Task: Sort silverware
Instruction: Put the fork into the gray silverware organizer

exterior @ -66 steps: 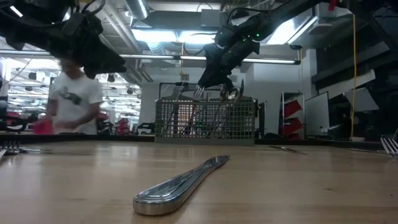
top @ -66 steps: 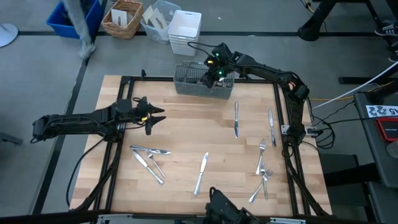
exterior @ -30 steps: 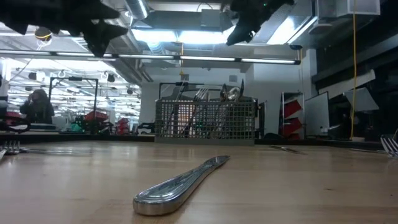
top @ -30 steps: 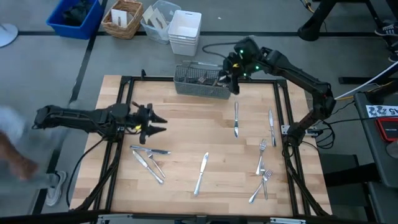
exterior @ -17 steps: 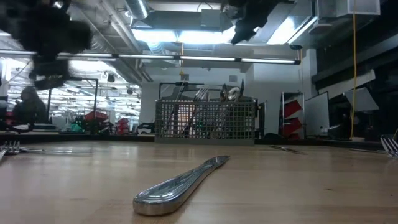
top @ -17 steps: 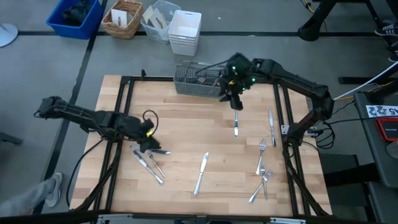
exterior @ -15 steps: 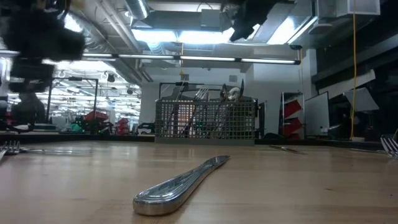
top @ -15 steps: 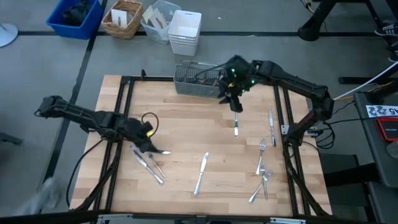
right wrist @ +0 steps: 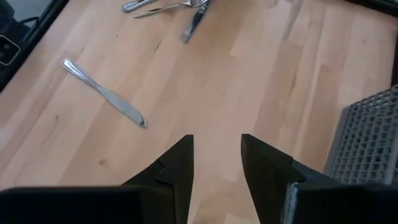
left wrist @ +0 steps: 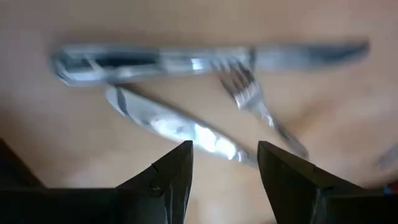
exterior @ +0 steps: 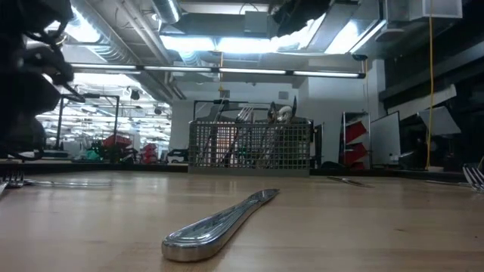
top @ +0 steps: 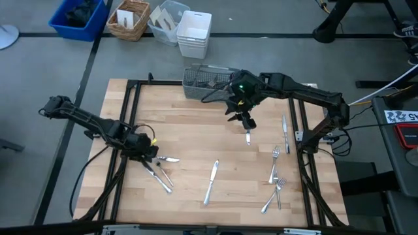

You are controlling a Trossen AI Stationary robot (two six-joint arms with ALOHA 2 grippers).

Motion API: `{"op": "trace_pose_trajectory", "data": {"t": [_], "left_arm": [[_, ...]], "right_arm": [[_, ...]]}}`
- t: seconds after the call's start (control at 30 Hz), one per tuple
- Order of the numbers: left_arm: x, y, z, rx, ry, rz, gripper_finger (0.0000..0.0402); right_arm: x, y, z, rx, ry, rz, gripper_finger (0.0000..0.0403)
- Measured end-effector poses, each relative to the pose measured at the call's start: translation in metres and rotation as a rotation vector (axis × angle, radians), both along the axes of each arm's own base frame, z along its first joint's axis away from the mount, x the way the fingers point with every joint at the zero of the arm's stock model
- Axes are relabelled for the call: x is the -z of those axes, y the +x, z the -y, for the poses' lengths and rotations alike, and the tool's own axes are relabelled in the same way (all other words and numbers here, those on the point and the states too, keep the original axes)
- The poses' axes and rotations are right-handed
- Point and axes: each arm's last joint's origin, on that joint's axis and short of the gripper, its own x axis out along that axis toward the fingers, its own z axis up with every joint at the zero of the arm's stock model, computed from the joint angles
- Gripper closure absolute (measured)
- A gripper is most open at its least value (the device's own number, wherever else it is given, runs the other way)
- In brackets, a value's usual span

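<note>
Silverware lies scattered on the wooden table. At the left, two knives point(left wrist: 180, 127) point(left wrist: 205, 57) and a fork point(left wrist: 249, 93) lie crossed in a small pile point(top: 159, 168). My left gripper point(top: 151, 151) point(left wrist: 225, 168) hovers open just above it, pointing down. My right gripper point(top: 243, 119) point(right wrist: 216, 162) is open and empty above the table, near the grey mesh caddy point(top: 212, 83). It hangs over a knife point(top: 247, 137). More silverware stands upright in the caddy point(exterior: 249, 145).
A knife point(top: 211, 181) lies at centre front, another knife point(top: 285, 130) and several forks point(top: 274, 176) at the right. A black frame rail point(top: 134, 117) borders the table. A white bin point(top: 194, 32), a wicker basket point(top: 128, 19) and a blue bin point(top: 78, 16) stand beyond the far edge.
My left gripper has gone down and toward the near edge onto the left pile, rolling and tipping to point downward. My right gripper has swung from the caddy's right end toward the near edge, out over the table. Both stay open; no silverware has moved.
</note>
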Motion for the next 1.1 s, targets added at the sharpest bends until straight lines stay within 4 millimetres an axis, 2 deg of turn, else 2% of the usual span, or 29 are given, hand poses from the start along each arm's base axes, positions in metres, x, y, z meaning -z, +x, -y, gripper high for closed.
{"op": "trace_pose_trajectory", "data": {"t": [0.23, 0.5, 0.73, 1.1], "left_arm": [[0.009, 0.008, 0.000, -0.067, 0.072, -0.048, 0.0231], [0.020, 0.023, 0.004, -0.096, 0.111, -0.064, 0.0231], [0.030, 0.027, 0.005, -0.097, 0.145, -0.117, 0.0231], [0.030, 0.031, 0.005, -0.117, 0.175, -0.073, 0.0231]], "right_arm": [[0.004, -0.006, 0.001, -0.046, -0.049, -0.054, 0.0267], [0.015, -0.014, -0.004, -0.175, 0.031, -0.116, 0.0267], [0.055, -0.017, -0.006, -0.197, 0.071, -0.234, 0.0267], [0.117, -0.024, -0.007, -0.189, 0.093, -0.337, 0.0267]]}}
